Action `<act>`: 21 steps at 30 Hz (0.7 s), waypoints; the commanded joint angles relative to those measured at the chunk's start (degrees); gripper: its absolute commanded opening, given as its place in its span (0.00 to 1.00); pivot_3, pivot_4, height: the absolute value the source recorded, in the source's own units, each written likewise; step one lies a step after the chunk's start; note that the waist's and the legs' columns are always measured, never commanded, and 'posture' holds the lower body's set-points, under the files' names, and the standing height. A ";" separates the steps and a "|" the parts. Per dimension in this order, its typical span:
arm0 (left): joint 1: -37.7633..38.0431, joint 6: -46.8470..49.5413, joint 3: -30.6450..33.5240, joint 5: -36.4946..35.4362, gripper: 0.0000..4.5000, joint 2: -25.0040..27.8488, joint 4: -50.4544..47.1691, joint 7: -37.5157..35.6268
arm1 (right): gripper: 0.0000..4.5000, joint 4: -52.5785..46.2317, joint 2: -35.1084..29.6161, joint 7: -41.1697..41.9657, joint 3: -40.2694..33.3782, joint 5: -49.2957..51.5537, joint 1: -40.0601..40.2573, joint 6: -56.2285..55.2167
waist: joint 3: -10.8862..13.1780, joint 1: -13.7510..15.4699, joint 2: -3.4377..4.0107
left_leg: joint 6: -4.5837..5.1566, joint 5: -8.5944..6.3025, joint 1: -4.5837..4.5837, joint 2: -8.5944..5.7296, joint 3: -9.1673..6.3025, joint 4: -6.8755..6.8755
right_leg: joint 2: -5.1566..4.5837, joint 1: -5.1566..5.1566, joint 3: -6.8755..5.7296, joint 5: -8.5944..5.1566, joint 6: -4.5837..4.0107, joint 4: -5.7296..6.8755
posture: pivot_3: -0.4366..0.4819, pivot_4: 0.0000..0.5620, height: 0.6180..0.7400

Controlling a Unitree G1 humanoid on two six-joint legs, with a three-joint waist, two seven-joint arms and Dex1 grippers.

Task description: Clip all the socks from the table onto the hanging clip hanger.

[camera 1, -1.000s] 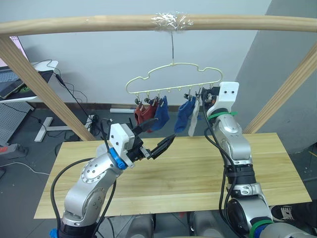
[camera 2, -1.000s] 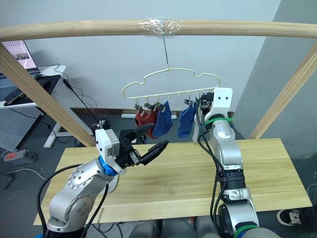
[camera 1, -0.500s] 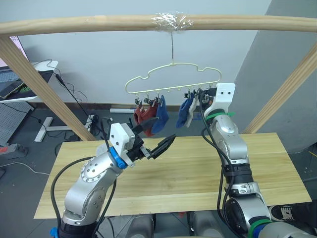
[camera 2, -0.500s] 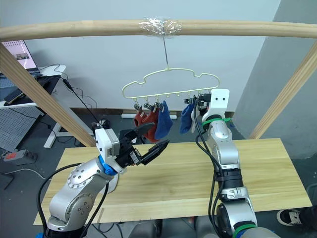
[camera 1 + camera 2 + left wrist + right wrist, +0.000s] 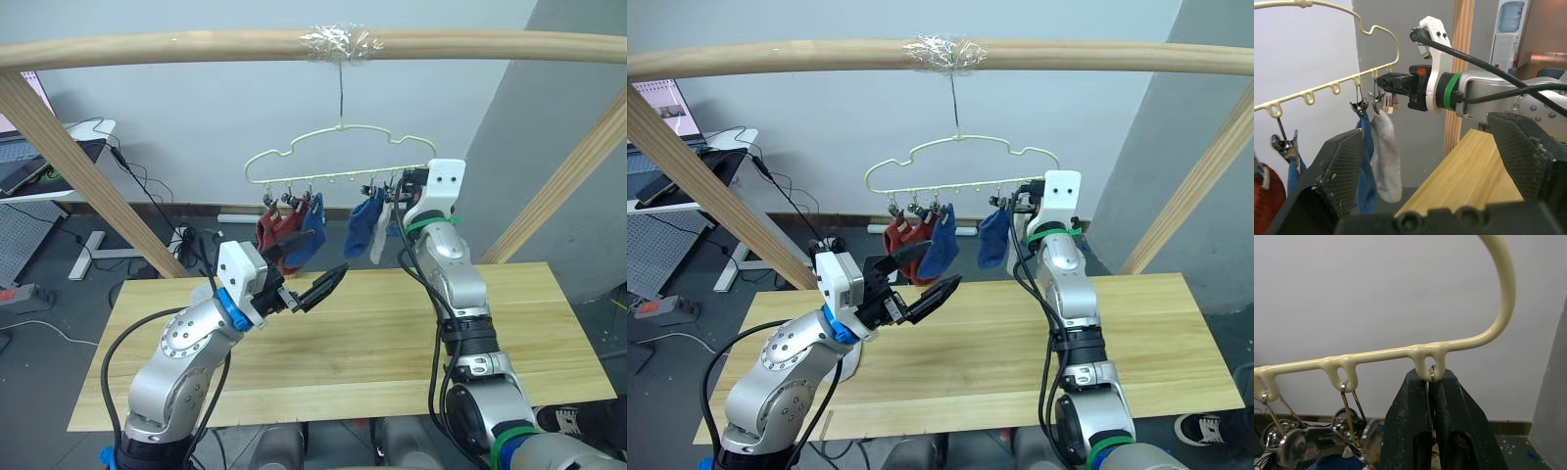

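Right wrist view: right end effector (image 5: pixel 1433 399) pinched on the clip hanger's (image 5: pixel 1381 354) end clip.
Left end effector (image 5: pixel 318 285): still wide.
Hanger: swung left since earlier.

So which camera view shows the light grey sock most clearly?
The left wrist view: the light grey sock hangs whole beside a blue sock. In the left eye view it shows small; in the right eye view I cannot make it out.
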 commanded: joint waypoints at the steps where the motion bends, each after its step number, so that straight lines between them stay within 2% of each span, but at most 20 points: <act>1: 1.16 -1.11 -0.89 2.06 1.00 0.19 -0.18 0.99 | 0.00 -1.83 -0.64 0.54 -0.24 0.17 -1.02 0.04 | 0.00 -0.01 0.00 | 0.00 0.00 0.00 0.00 0.01 0.00 | 0.00 0.00 0.00 0.00 0.00 0.00 | 0.49 0.28 1.00; 6: 4.02 -0.80 2.91 9.59 1.00 1.10 10.45 8.27 | 0.00 -3.83 -4.00 4.73 0.99 0.50 -0.29 6.23 | 0.00 0.01 0.01 | 0.01 0.00 0.06 0.00 0.01 0.00 | 0.01 0.03 0.01 0.00 0.00 0.03 | 0.48 0.29 1.00; 11: 4.47 -4.86 5.10 18.87 1.00 6.35 26.29 11.63 | 0.00 -7.23 -8.30 8.59 1.18 1.15 1.19 12.52 | 0.00 0.05 0.01 | 0.01 0.00 0.10 0.01 -0.04 0.00 | 0.02 0.04 -0.04 -0.01 0.00 0.07 | 0.47 0.30 1.00; 16: 0.06 -8.36 6.51 23.49 1.00 8.49 42.55 14.21 | 0.00 -10.29 -9.55 9.72 0.54 1.64 2.30 16.14 | -0.01 0.65 0.00 | 0.01 0.00 0.08 -0.02 -0.08 0.03 | 0.00 0.07 -0.07 -0.01 0.01 0.02 | 0.46 0.31 1.00; 21: -6.19 -8.87 6.46 24.71 1.00 8.33 56.02 13.34 | 0.00 -12.63 -8.62 9.15 0.75 1.88 3.39 18.75 | -0.03 0.54 -0.04 | 0.01 0.00 0.06 -0.03 -0.18 0.04 | -0.02 0.10 -0.18 0.00 0.02 0.01 | 0.45 0.31 1.00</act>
